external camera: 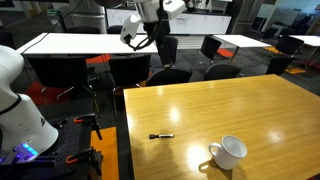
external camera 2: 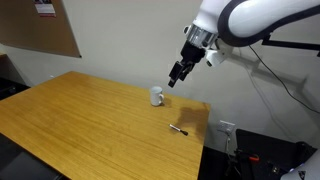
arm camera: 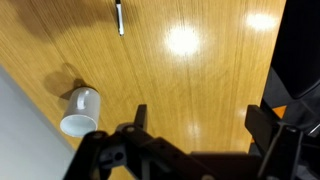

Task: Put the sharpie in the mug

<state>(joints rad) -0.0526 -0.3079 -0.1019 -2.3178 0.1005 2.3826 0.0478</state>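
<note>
The sharpie [external camera: 161, 135] is a small black marker lying flat on the wooden table [external camera: 250, 105], near its left edge. It also shows in an exterior view [external camera 2: 178, 129] and at the top of the wrist view [arm camera: 120, 17]. The white mug [external camera: 229, 152] stands upright on the table to the side of the sharpie; it shows in both exterior views [external camera 2: 157, 96] and in the wrist view [arm camera: 80, 109]. My gripper [external camera 2: 176, 77] hangs high above the table, open and empty; its two fingers frame bare wood in the wrist view [arm camera: 197, 115].
Black office chairs [external camera: 165, 75] stand along the table's far side, with white tables [external camera: 75, 43] behind them. A white robot base [external camera: 20, 105] stands beside the table. A cork board [external camera 2: 40, 25] hangs on the wall.
</note>
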